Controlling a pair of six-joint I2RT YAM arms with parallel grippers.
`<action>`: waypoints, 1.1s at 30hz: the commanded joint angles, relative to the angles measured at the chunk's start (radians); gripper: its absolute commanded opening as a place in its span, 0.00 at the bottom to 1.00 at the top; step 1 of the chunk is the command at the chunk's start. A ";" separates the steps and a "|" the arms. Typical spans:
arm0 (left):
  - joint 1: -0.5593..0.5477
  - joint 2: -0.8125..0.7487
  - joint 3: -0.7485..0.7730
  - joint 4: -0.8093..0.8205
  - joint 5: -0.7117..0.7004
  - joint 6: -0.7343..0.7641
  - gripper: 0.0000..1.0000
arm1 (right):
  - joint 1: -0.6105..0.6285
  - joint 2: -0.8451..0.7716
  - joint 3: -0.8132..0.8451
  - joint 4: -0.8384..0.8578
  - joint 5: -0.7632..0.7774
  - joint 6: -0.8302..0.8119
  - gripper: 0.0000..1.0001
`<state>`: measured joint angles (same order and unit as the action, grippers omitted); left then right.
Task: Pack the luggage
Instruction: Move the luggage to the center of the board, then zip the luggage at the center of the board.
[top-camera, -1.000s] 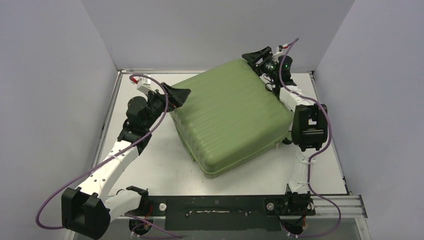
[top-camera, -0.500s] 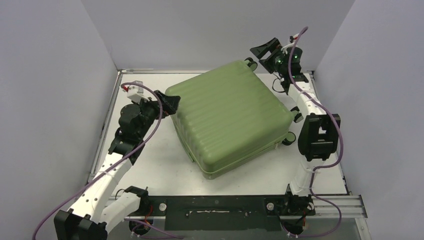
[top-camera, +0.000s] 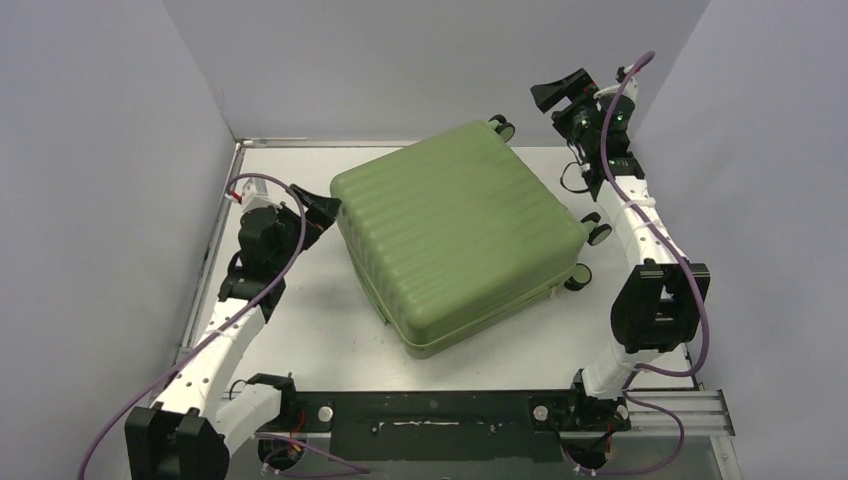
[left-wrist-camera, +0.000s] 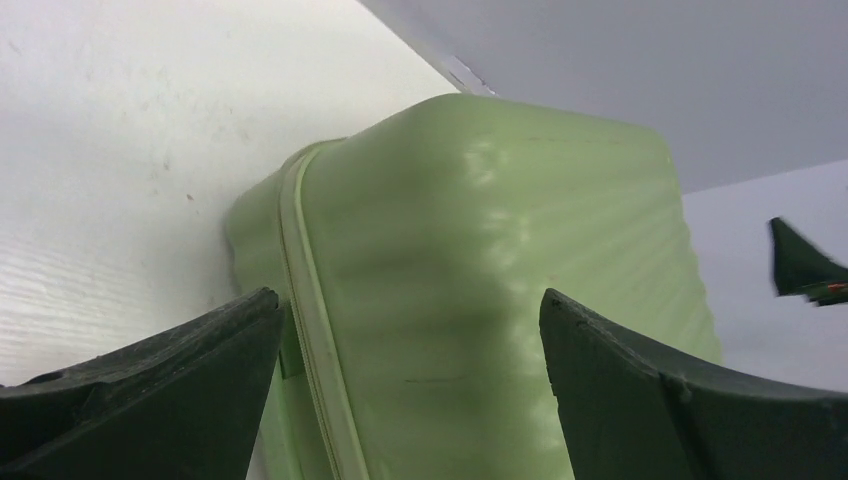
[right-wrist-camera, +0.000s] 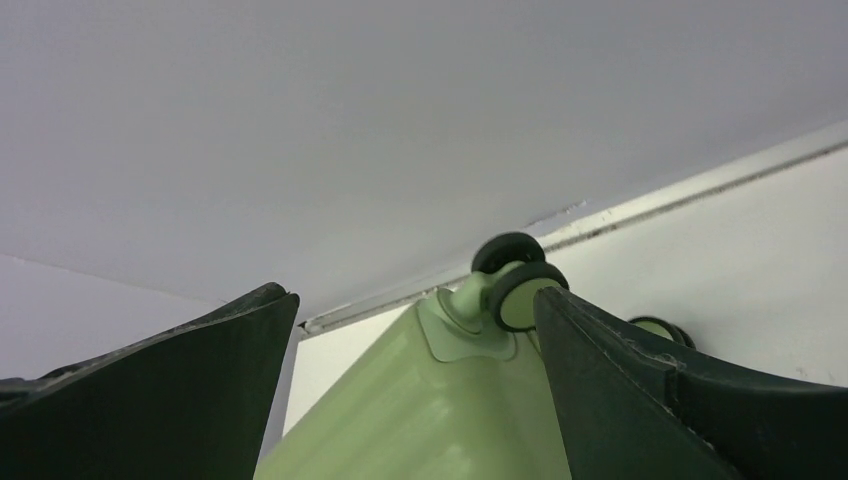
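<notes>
Bases (top-camera: 430, 412) of both arms are seen bolted to a dark rail at the near edge of the white table (top-camera: 300, 340). Beyond them, the luggage (top-camera: 460, 235) is found lying flat on the table, closed, with its ribbed light-green shell turned upward and its body set at an angle to the table's edges. A pale zipper seam (left-wrist-camera: 310, 330) is seen running round its side in the left wrist view. Two small black wheels (top-camera: 588, 255) are shown at its right side, resting near the right arm's lower links.

The left gripper (top-camera: 320, 212) is held well above the table just beside the suitcase's left corner. Its jaws are spread wide and nothing is grasped. In the left wrist view that rounded corner is framed between the two dark fingers (left-wrist-camera: 150, 400); whether a fingertip touches the shell cannot be told.

Farther back, a third wheel (top-camera: 503, 127) is seen at the suitcase's far corner, close to the rear wall (top-camera: 420, 60). The right gripper (top-camera: 562, 92) is raised above and to the right of that corner, clear of the shell. Its jaws are likewise parted widely, with nothing held. In the right wrist view the far-corner wheel is seen between the fingers (right-wrist-camera: 640, 400), partly hidden behind the right one.
</notes>
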<state>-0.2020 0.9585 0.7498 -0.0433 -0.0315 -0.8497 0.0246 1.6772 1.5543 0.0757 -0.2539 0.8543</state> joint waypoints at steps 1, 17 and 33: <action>0.078 0.080 -0.077 0.203 0.240 -0.258 0.97 | -0.021 0.019 -0.047 0.072 -0.039 0.065 0.93; 0.105 0.353 -0.343 0.944 0.358 -0.487 0.98 | -0.055 0.174 0.036 0.071 -0.154 0.119 0.97; 0.123 0.071 -0.205 0.457 0.348 -0.123 0.97 | -0.052 0.039 0.086 -0.056 -0.019 0.009 0.97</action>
<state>-0.0635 1.2369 0.4034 0.7399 0.2707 -1.2572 -0.0319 1.8523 1.5528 0.0612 -0.3801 0.9367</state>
